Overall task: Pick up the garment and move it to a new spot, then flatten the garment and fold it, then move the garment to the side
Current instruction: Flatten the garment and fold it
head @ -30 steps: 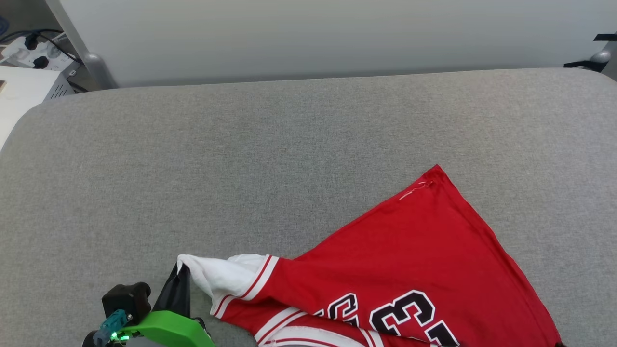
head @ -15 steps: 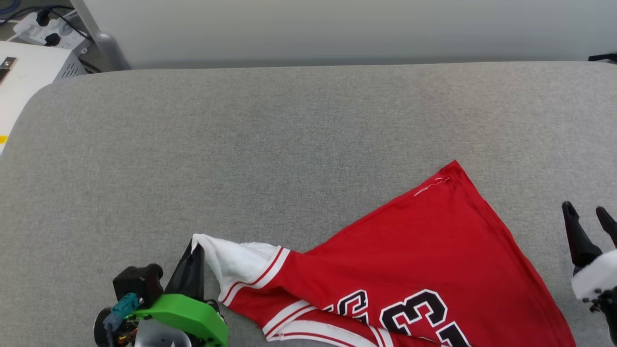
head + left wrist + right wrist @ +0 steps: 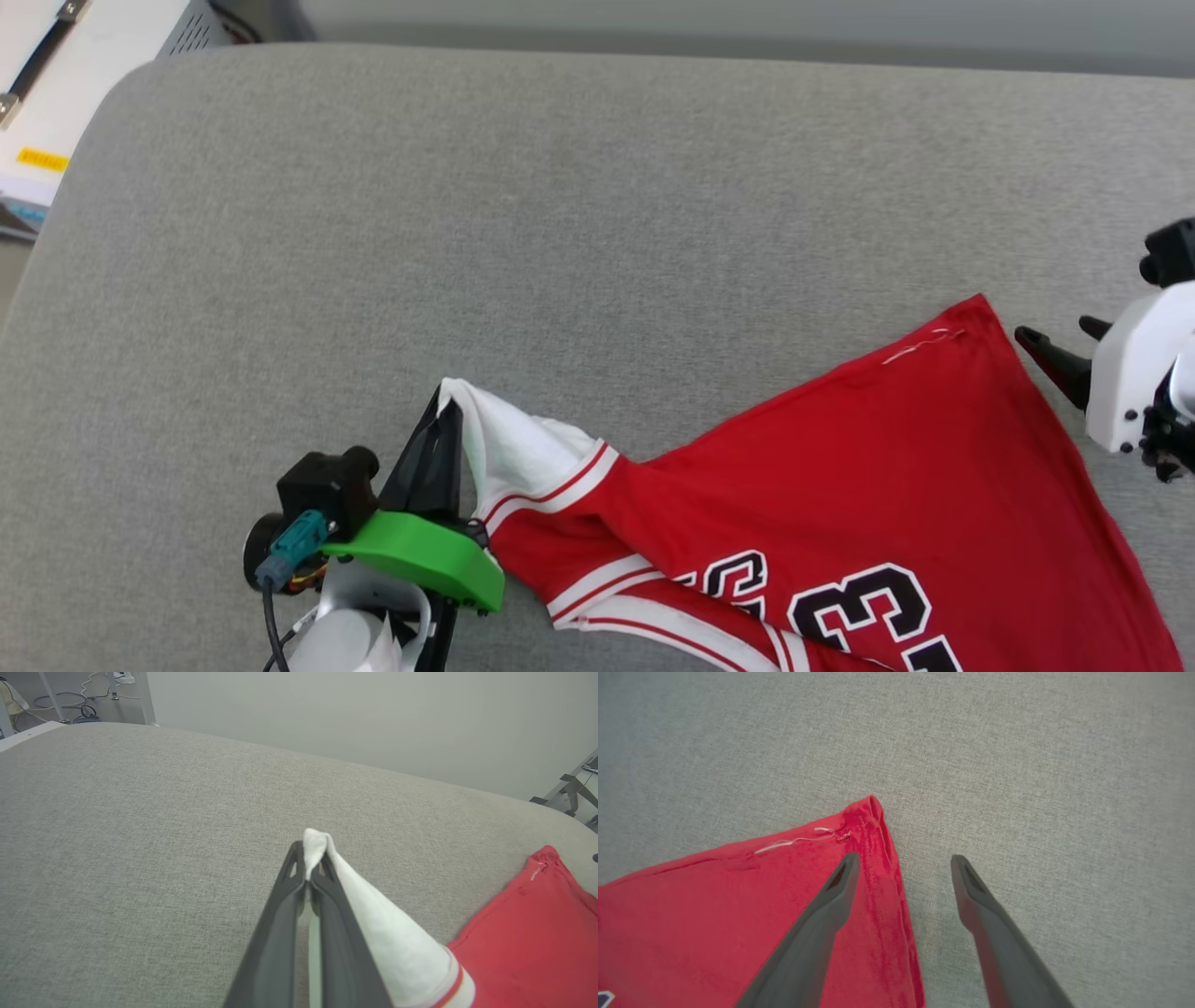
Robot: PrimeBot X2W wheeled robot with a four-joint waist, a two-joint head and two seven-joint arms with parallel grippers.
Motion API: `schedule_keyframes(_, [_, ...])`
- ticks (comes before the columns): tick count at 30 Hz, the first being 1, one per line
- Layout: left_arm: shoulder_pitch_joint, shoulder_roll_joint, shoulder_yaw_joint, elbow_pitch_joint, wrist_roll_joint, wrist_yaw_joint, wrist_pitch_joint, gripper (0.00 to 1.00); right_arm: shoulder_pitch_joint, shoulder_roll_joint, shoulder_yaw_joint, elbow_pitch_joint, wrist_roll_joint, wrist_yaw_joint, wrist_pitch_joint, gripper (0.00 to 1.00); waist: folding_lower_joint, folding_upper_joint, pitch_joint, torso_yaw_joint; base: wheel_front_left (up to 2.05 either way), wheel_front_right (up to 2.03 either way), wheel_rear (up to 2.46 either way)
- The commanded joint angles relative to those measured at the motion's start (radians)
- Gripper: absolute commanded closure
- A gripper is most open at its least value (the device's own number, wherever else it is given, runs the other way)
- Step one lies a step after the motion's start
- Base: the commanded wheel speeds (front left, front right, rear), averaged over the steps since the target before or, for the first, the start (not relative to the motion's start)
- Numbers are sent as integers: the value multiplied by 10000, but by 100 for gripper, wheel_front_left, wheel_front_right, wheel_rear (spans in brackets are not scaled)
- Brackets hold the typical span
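Red jersey fabric, the garment (image 3: 840, 485), sprawls across the lower right of the grey cushion (image 3: 560, 233). The right gripper (image 3: 904, 857), fingers apart, has closed in on its upper red corner since half a second ago. The left gripper (image 3: 306, 858) stays clamped on the white sleeve tip, lower left of centre.

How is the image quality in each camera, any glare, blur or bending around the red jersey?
Head view: soft even light, no glare, the red soft-fabric jersey and its black numerals sharp. Left wrist view: the grey padded surface looks bowed at its far edge; the left gripper is crisp. Right wrist view: the upper left corner dims; the right gripper softens toward the bottom edge.
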Motion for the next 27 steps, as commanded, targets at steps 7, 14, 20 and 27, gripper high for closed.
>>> schedule_keyframes(7, [-662,-213,-216,77,176,-190,-214,100,-1330,-558,1692,818,395,-6,308,0,0,0,1096,771,0,0,0])
schedule_keyframes(14, [-854,-331,-287,289,129,-225,-374,100,-1337,-599,3079,2020,1190,-6,1104,0,0,0,1347,856,0,0,0])
schedule_keyframes(20, [-860,-356,-296,491,52,-227,-443,100,-1114,-704,3962,2056,2036,-6,1716,100,0,0,1262,794,0,0,0])
schedule_keyframes(27, [-891,-91,-140,656,-51,-244,-358,100,-1780,-719,3785,1853,2542,-6,441,100,0,0,666,553,0,0,0])
